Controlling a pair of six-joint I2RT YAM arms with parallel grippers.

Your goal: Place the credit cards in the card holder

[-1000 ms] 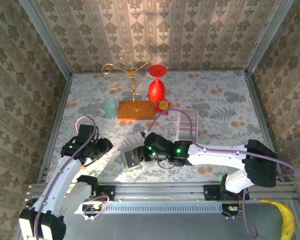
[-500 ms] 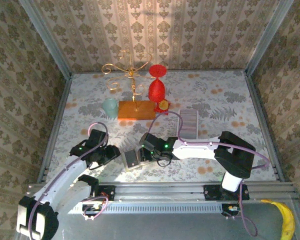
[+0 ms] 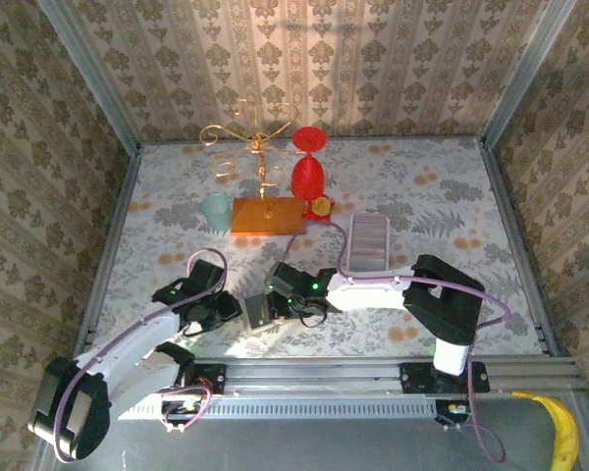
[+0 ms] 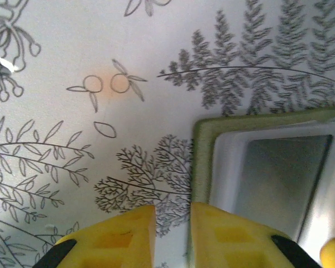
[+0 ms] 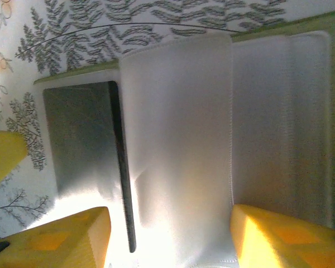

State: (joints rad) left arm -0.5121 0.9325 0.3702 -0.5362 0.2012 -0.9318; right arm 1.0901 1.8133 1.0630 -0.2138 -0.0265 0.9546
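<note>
Swung inward, the left gripper (image 4: 172, 216) hangs nearly shut, on what I can't tell, at the left edge of the card holder (image 3: 258, 313) lying front-centre on the table (image 3: 422, 186), right gripper (image 5: 168, 216) splayed wide above it; an uneven tug could skid it.

Damask-papered walls (image 3: 393, 59) (warm light high up) around a fern-printed tabletop (image 3: 442, 186)

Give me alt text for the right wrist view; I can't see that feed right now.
The right gripper hangs over the card holder, its yellow fingers spread either side of a frosted white pocket. A dark grey panel lies left of that pocket, with floral tablecloth beyond.
</note>
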